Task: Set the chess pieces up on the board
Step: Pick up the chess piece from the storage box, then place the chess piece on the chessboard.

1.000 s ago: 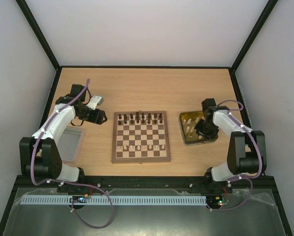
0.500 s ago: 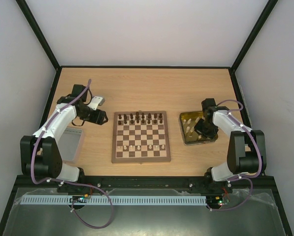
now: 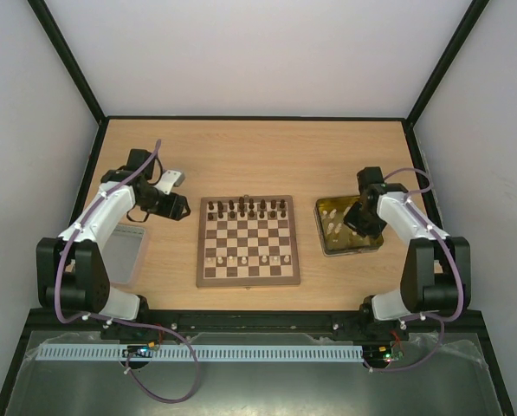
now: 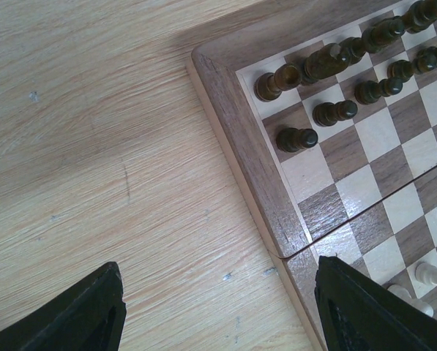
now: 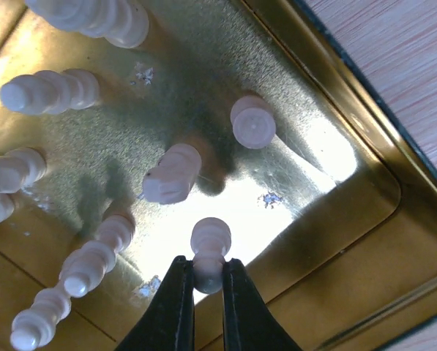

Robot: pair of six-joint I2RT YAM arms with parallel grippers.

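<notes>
The wooden chessboard (image 3: 248,241) lies mid-table, with dark brown pieces (image 3: 245,208) on its far rows and a few cream pieces (image 3: 241,258) on a near row. My right gripper (image 5: 206,276) is shut on a cream piece (image 5: 210,248) over the yellow metal tray (image 3: 321,232), where several more cream pieces (image 5: 173,173) stand or lie. My left gripper (image 4: 218,307) is open and empty above bare table, just left of the board's far-left corner (image 4: 225,95); dark pieces (image 4: 297,139) show near it.
A grey translucent lid (image 3: 124,253) lies at the near left beside the left arm. A small white bracket is fixed to the left gripper. Black frame walls edge the table.
My right gripper has shifted a little toward the far right of the tray. The left arm has hardly moved.
</notes>
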